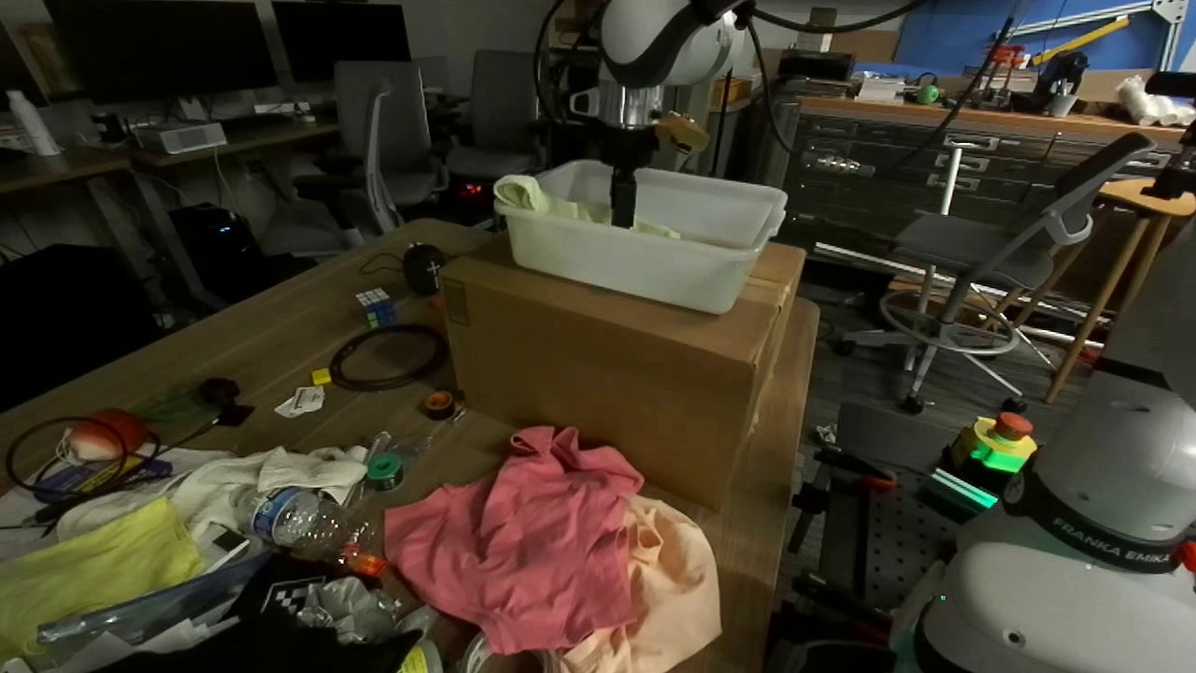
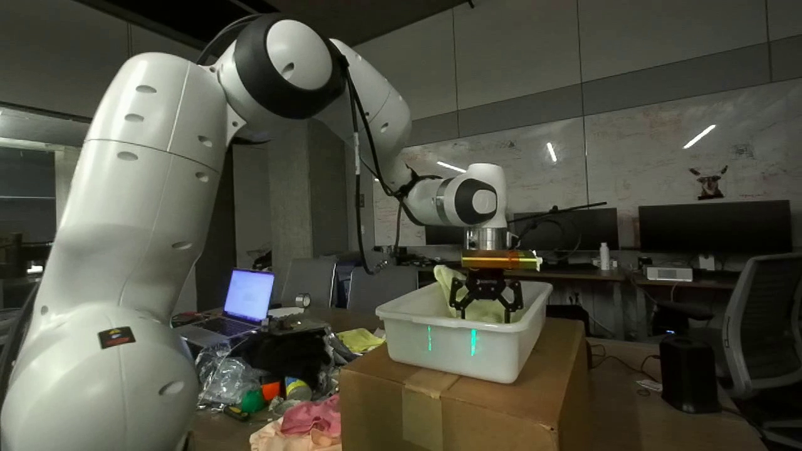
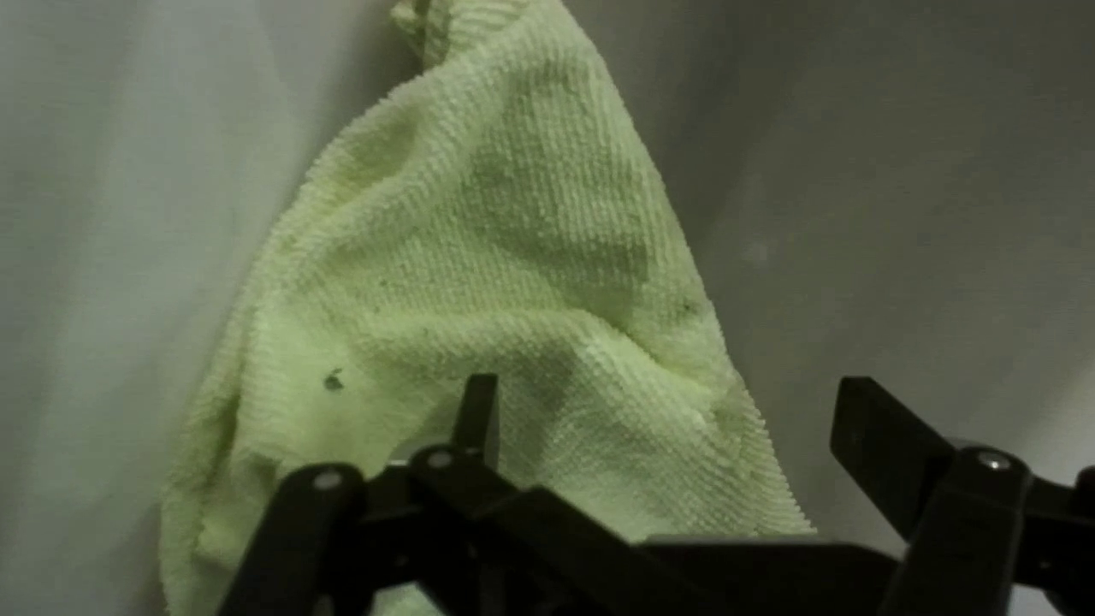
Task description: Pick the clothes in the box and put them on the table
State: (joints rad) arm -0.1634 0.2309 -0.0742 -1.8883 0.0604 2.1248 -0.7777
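A pale yellow-green cloth point(image 1: 565, 207) lies in a white plastic box point(image 1: 617, 266), one end draped up over the rim. The cloth also shows in an exterior view point(image 2: 446, 282) and fills much of the wrist view point(image 3: 513, 257). My gripper point(image 1: 623, 221) points down inside the box, above the cloth. In the wrist view the gripper point(image 3: 669, 379) is open with nothing between its fingers; one finger is over the cloth, the other beyond its edge over the box floor. Whether the fingertips touch the cloth cannot be told. The wooden table point(image 1: 262, 350) is below.
The white box stands on a cardboard box point(image 1: 598, 374) on the table. A pink cloth point(image 1: 533, 542) and a peach cloth point(image 1: 677, 579) lie in front of it. A plastic bottle point(image 1: 304, 523), yellow cloth point(image 1: 112, 561), cables and a laptop point(image 2: 247, 297) clutter the table.
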